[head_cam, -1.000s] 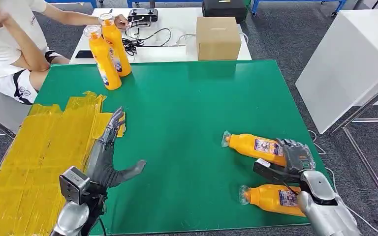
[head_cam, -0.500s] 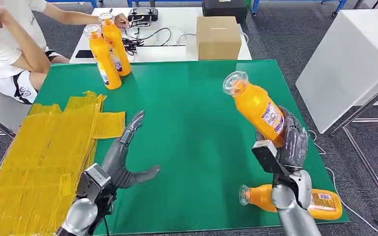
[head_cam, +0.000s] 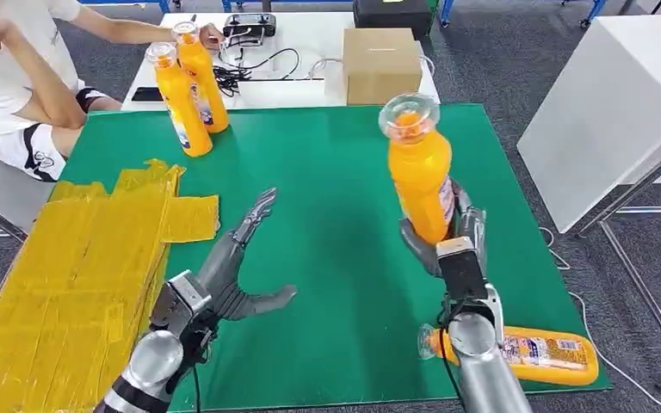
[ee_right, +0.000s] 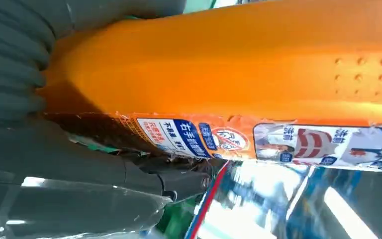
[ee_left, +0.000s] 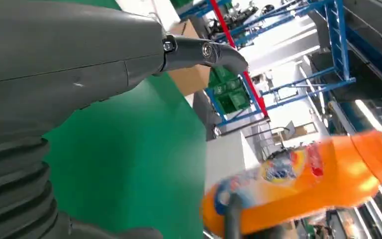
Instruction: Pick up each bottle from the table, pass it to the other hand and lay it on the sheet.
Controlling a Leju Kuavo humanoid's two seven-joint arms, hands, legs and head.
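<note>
My right hand [head_cam: 449,231] grips an orange bottle [head_cam: 419,176] by its lower body and holds it upright above the green table [head_cam: 327,172], clear cap on top. The right wrist view looks along that bottle [ee_right: 238,74] and its label, close up. My left hand [head_cam: 234,268] hovers open over the table's left middle, fingers spread, beside the yellow sheet [head_cam: 77,267]. In the left wrist view, the raised bottle [ee_left: 298,179] is blurred beyond my left hand [ee_left: 79,64]. A second orange bottle [head_cam: 534,354] lies on its side at the table's front right.
Two more orange bottles [head_cam: 185,86] stand upright at the table's far left corner. A person [head_cam: 17,77] sits beyond that corner. Behind the green table a white table carries a cardboard box [head_cam: 381,64] and cables. A white cabinet [head_cam: 611,103] stands to the right.
My right hand has lifted the bottle off the table, turned it upright and carried it leftwards toward the middle. My left hand has moved right and forward, away from the sheet.
</note>
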